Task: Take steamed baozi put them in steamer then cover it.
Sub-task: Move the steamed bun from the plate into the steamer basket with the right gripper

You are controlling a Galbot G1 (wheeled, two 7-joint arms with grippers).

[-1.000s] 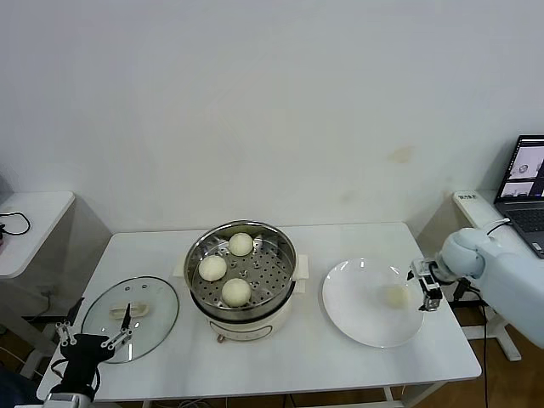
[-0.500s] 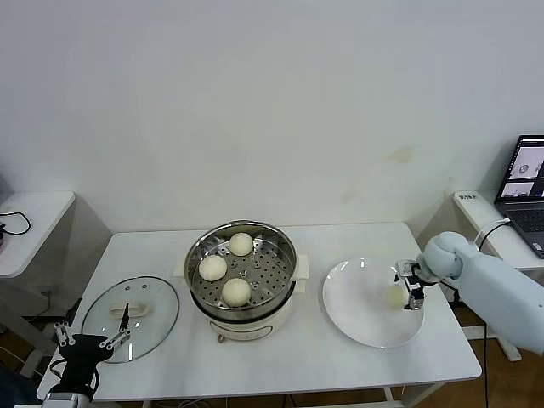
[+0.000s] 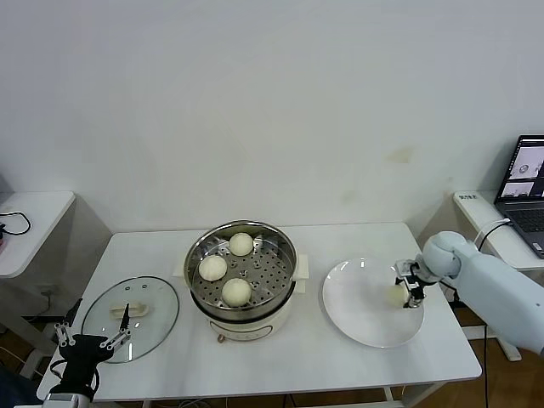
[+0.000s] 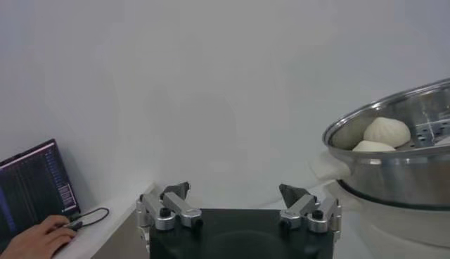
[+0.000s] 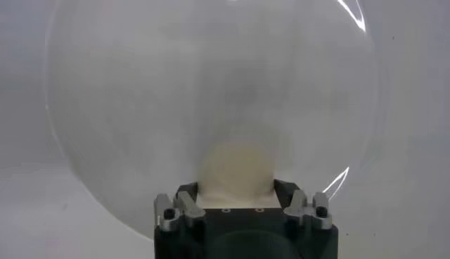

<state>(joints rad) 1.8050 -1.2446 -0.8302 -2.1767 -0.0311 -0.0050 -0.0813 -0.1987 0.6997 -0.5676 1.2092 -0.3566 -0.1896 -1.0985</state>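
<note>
Closing in since a second ago, your right gripper (image 3: 409, 290) now has its fingers pressed on the last baozi (image 3: 395, 294) on the plate (image 3: 357, 319); lift next toward the steamer (image 3: 241, 265).

the head view looks forward and down from above on the white table (image 3: 340, 348), taking in steamer (image 3: 242, 270), plate (image 3: 371, 302) and both arms. the left wrist view sits well above the table, facing the wall with the steamer at the right edge. the right wrist view peers close over the plate (image 5: 211, 105).
</note>
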